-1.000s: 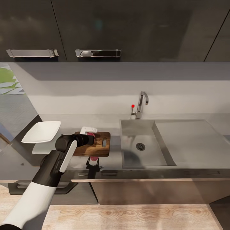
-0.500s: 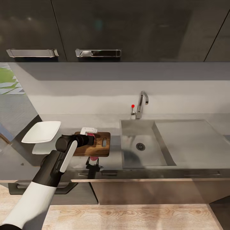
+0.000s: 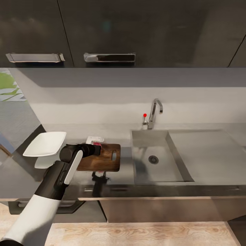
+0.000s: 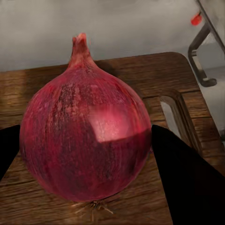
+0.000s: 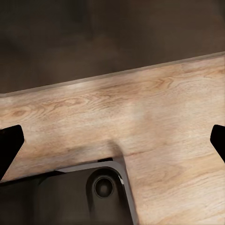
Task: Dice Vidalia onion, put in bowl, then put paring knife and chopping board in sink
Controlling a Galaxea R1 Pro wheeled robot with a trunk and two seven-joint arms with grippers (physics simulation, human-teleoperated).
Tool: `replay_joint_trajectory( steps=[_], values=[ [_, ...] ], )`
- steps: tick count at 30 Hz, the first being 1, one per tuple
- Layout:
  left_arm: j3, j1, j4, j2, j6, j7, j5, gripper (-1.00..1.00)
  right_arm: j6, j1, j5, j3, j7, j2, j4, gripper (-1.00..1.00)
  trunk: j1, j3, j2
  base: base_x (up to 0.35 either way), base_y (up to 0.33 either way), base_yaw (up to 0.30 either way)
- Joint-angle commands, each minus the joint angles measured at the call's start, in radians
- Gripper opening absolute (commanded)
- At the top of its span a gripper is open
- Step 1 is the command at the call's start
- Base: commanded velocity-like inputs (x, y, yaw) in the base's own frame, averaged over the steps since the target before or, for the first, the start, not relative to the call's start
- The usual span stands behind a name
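Onion point(image 4: 84, 126): gripped between the left tool's point(image 4: 86, 140) fingers, stem pointing far, low over the chopping board point(image 3: 106, 160), sink point(image 3: 153, 172) to its right; right tool point(image 5: 112, 140) spread, holding nothing.

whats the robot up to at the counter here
The left gripper has the Vidalia onion between its fingers, over the chopping board on the countertop; whether the onion rests on the wood is hard to tell. The sink basin looks empty, so the onion is out. The bowl sits to the board's left. The right gripper is open, pointing down at the wooden floor.
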Motion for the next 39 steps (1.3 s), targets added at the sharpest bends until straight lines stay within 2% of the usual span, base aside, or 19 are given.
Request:
replay_joint_trajectory(
  steps=[1,16,39],
  values=[
    [-0.001,-0.001,-0.001,0.001,0.004,0.000,0.001,-1.00,-0.001,0.000,-0.001,-0.002,0.000,0.001,-0.002,1.00,0.001,-0.002,-0.002,0.176,0.131,0.000],
    [-0.001,-0.001,0.002,0.002,0.004,0.000,0.001,-1.00,0.000,0.000,-0.001,-0.003,0.000,0.002,-0.002,1.00,0.001,-0.003,-0.002,0.036,0.027,0.000],
    [-0.003,-0.001,0.015,0.000,0.004,0.000,0.001,-1.00,-0.001,0.000,-0.001,-0.003,0.000,0.002,-0.002,1.00,0.001,-0.023,-0.002,0.000,0.000,0.000]
  ],
)
